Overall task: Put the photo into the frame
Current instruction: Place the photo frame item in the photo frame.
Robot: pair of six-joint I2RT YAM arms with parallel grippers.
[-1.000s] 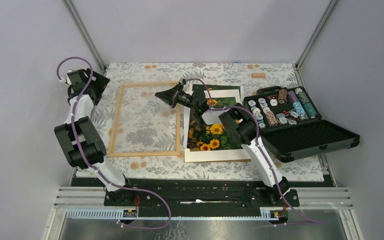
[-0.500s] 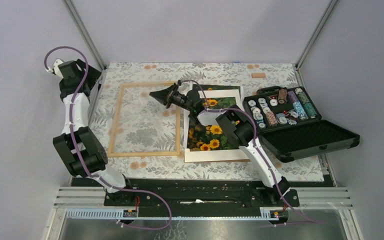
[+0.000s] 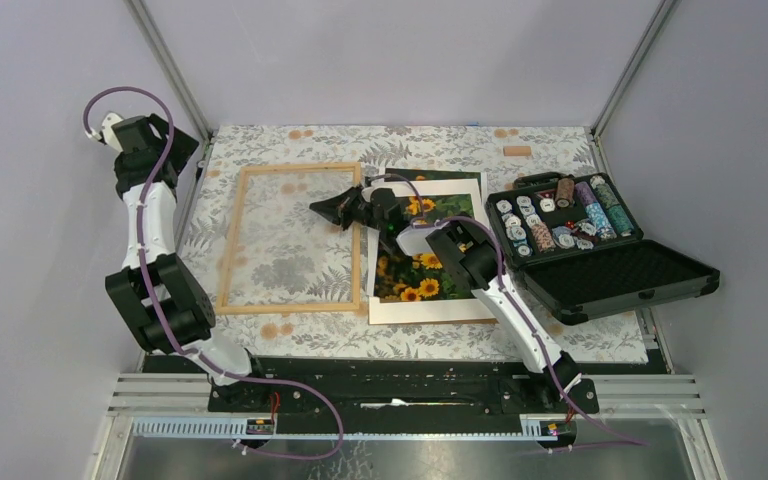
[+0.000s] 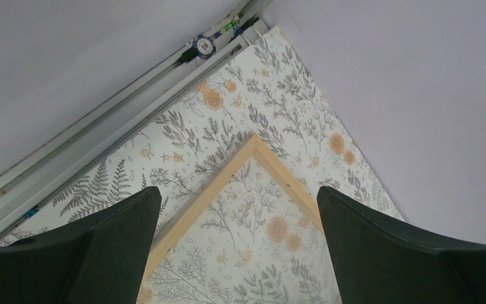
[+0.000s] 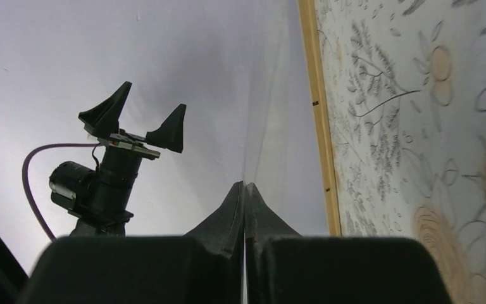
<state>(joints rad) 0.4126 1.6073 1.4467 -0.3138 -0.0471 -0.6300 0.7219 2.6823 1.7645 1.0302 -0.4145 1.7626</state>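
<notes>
The photo [image 3: 422, 262] lies flat on a white mat [image 3: 430, 312], right of centre on the flowered tabletop [image 3: 440, 145], its long side running from the near edge to the far one. The right arm reaches across it and hides its middle. Just beside it on the left lies the frame [image 3: 285, 308], flat, long side the same way. The right hand [image 3: 318, 209], fingers pressed together on a thin clear sheet, hangs over the frame's right rail. The left hand [image 4: 237, 202], fingers wide apart, hangs above the frame's far left corner. An open black case [image 3: 620, 275] of chips sits right of the mat.
</notes>
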